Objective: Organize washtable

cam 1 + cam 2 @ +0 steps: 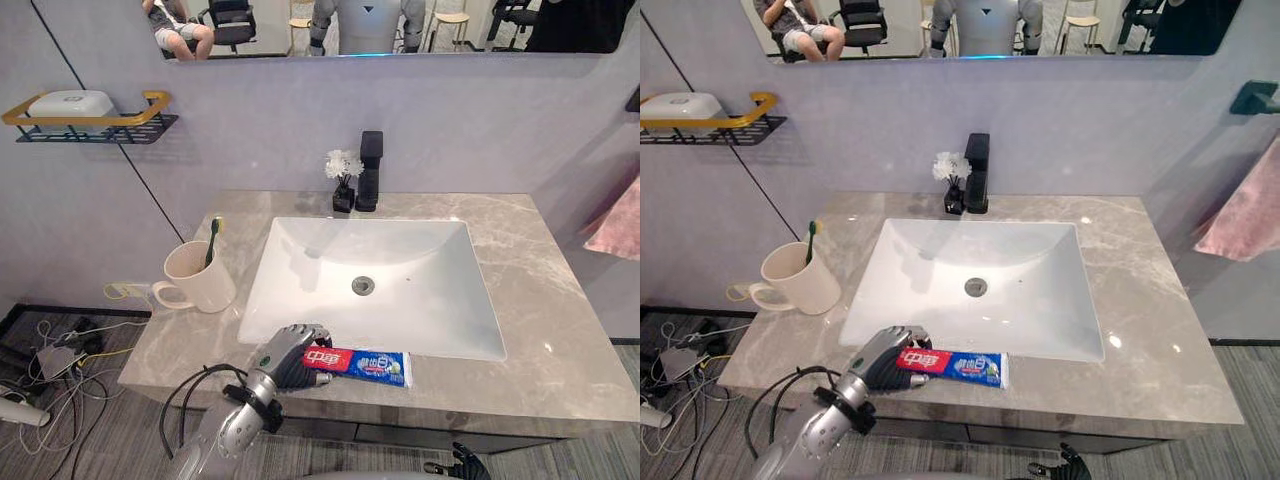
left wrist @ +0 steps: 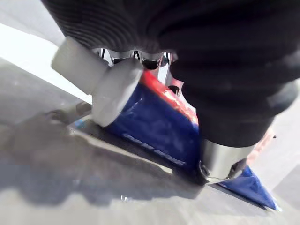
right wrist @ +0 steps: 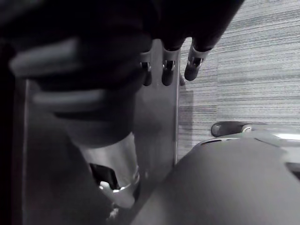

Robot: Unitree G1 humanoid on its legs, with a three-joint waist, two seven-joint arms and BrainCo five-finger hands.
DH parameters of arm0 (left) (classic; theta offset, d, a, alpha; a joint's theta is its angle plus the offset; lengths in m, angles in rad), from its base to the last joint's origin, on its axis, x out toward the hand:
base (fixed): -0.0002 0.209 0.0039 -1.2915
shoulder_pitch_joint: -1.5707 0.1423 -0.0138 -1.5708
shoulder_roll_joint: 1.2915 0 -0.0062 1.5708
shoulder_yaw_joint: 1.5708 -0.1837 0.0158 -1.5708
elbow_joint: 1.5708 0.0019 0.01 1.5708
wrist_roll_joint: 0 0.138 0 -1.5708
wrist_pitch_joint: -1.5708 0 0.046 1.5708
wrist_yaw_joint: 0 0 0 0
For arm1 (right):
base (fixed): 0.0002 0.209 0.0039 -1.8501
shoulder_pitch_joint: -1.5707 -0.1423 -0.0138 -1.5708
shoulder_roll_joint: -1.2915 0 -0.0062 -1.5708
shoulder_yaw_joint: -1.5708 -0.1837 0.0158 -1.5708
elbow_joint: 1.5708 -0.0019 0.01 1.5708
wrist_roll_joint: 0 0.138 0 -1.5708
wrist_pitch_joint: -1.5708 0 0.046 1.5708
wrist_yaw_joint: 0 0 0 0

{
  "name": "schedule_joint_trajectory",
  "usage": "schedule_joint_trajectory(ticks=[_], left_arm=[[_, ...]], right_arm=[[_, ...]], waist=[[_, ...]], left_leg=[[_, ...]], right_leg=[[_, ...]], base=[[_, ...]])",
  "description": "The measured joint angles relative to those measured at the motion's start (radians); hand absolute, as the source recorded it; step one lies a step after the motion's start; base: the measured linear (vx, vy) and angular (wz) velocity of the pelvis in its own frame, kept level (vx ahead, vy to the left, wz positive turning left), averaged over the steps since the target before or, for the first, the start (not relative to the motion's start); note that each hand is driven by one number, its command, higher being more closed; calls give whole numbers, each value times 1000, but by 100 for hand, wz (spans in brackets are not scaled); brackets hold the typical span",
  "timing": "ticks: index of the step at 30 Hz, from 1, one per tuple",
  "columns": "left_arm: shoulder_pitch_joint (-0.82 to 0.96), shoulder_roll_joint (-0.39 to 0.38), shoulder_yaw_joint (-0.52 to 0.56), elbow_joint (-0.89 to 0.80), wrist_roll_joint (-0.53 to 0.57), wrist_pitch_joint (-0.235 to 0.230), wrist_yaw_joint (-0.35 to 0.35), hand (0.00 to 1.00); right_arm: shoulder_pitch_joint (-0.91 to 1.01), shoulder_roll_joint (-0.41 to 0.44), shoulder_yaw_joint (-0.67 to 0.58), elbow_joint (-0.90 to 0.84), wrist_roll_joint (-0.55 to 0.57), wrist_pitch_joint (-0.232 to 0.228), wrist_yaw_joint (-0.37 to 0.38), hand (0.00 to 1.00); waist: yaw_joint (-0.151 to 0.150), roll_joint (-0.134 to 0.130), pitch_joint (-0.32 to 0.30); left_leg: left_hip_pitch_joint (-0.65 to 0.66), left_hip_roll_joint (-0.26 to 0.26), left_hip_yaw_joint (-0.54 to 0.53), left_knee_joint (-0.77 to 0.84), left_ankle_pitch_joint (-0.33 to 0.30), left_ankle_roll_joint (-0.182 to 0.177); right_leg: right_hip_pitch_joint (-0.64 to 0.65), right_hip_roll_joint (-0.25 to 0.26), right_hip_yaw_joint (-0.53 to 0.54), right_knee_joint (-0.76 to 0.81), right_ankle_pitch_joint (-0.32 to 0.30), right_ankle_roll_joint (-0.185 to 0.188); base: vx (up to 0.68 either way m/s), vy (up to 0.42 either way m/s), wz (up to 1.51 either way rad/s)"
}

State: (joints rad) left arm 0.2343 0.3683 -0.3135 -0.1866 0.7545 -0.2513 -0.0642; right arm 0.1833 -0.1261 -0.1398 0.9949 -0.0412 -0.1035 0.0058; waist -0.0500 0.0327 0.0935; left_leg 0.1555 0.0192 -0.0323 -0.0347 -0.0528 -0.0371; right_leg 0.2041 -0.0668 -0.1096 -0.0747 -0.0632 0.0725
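Currently: left hand (image 1: 288, 358) pinching toothpaste tube (image 1: 372, 367) (red end); firm your grip before you lift toward the mug (image 1: 198, 282).

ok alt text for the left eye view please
The left hand grips the red end of a toothpaste tube lying on the grey counter in front of a white sink. A mug with a toothbrush stands left of the sink, a black tap and small flowers behind it; the right hand hangs below the counter.
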Motion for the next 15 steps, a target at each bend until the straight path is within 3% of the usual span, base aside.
schedule_joint_trajectory(ticks=[15], left_arm=[[19, 18, -1, -4, -38, 6, -18, 100]], right_arm=[[7, -2, -12, -1, 10, 0, -1, 0]], waist=[[-4, 10, -6]], left_leg=[[-4, 0, 7, 8, -2, 1]], right_leg=[[-8, -1, 5, 8, 0, 0]], base=[[-33, -12, -1]])
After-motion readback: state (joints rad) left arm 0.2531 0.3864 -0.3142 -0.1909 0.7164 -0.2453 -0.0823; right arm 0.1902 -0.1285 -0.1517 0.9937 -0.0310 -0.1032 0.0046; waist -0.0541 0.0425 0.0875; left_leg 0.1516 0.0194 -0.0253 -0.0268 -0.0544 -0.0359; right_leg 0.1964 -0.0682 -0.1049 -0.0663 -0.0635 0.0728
